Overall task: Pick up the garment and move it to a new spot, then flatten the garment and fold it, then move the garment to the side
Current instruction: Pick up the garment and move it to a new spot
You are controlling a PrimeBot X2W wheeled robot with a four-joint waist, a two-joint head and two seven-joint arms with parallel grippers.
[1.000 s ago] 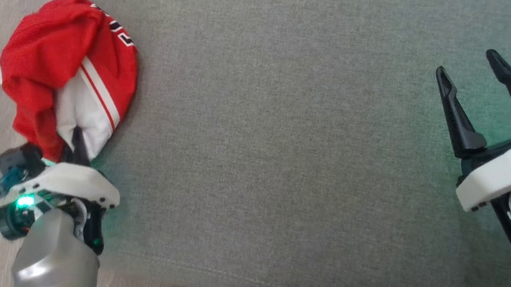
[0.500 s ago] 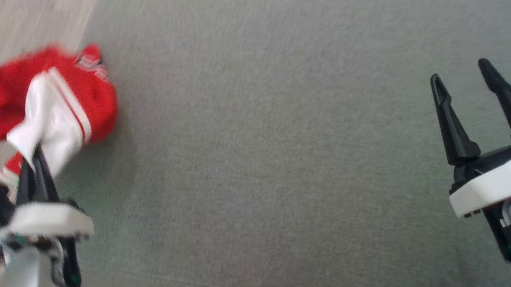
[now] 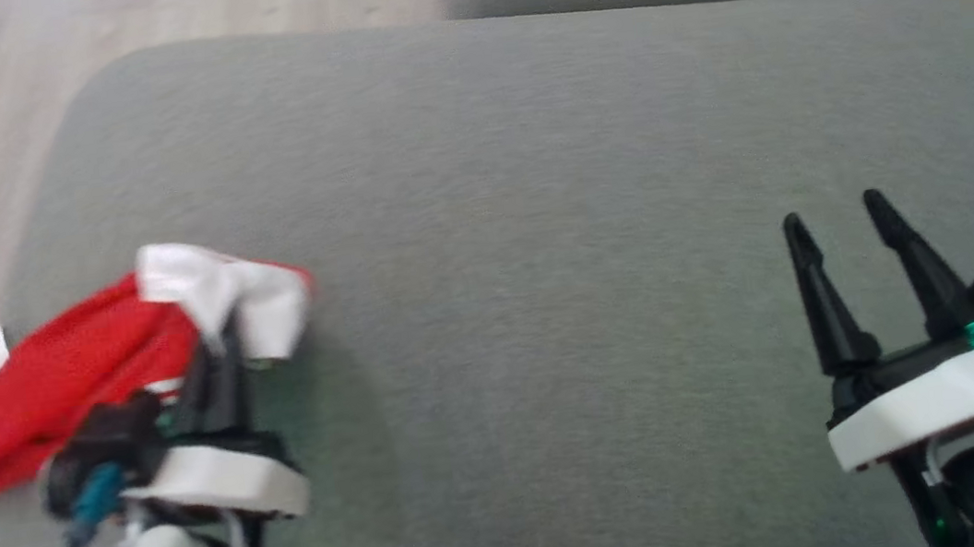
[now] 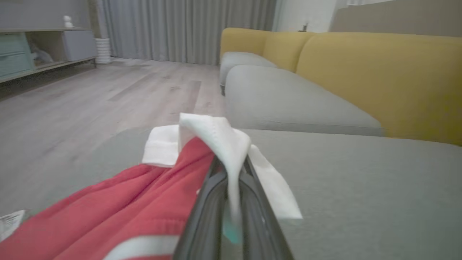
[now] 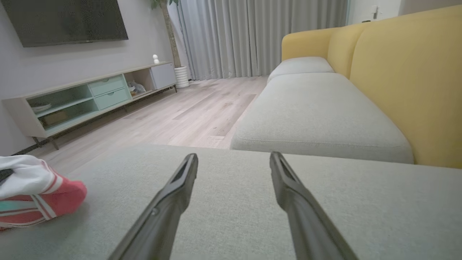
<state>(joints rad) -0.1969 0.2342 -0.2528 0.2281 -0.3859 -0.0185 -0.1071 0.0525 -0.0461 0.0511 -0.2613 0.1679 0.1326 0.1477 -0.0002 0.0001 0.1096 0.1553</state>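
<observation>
Pinching soft white hem of crumpled red garment (image 3: 47, 402) — left jaws.

Soft even indoor light, head view was smeared by motion, faint shadow lay beside left tool (image 3: 221, 336), wrist views blurred up close

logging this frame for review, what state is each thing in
garment, bunched up, not yet flat or folded, one white edge pinched
left tool, shut on the garment
right tool, open, empty
curtains, drawn shut
tv, screen dark
cabinet drawers, shut
</observation>
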